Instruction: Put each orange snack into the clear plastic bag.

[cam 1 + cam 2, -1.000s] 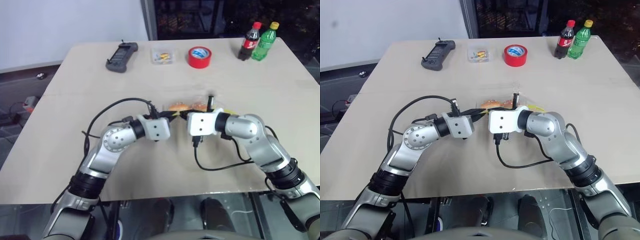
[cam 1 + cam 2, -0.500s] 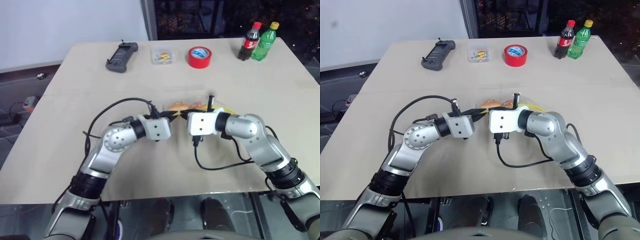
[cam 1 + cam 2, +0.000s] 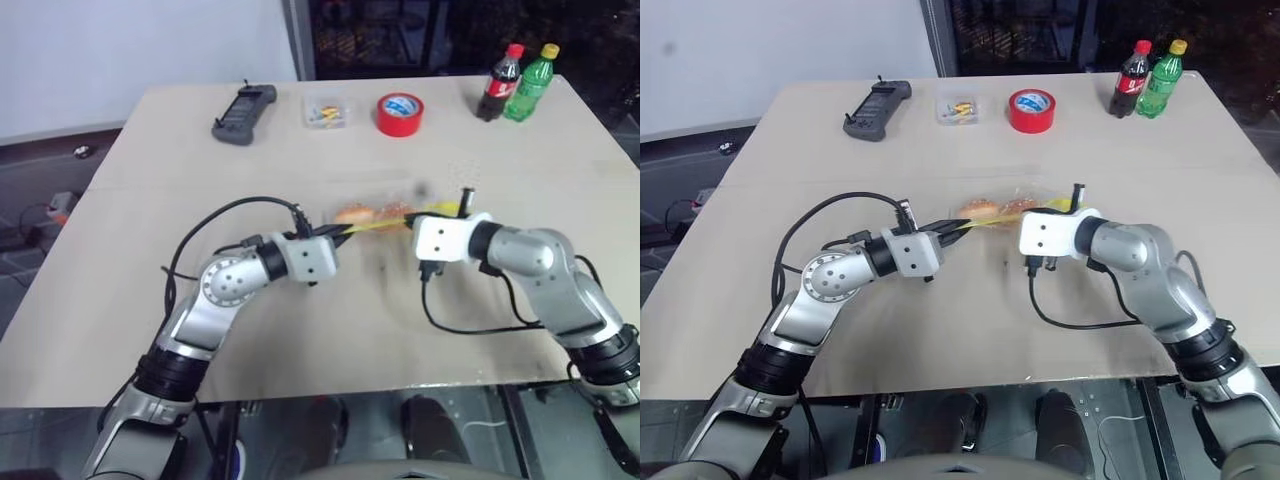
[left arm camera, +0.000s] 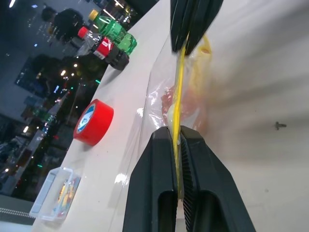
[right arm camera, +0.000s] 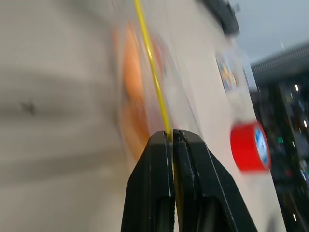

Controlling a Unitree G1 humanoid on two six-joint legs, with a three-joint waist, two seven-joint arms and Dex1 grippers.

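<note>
Clear plastic bag (image 3: 1008,206) mid-table holding both orange snacks (image 3: 980,209) (blurred), its yellow seal strip (image 4: 178,104) stretched taut between left gripper (image 4: 179,145) and right gripper (image 5: 169,137), the left pinching one end, the right sliding along toward the other, red tape roll (image 3: 1030,109) well beyond, bottles (image 3: 1148,78) at the far corner

Both head eyes look down over the table (image 3: 300,330); each wrist camera sights closely along the bag's yellow seal strip (image 4: 179,92).

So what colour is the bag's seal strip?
Yellow; the seal strip shows best in the left wrist view.
</note>
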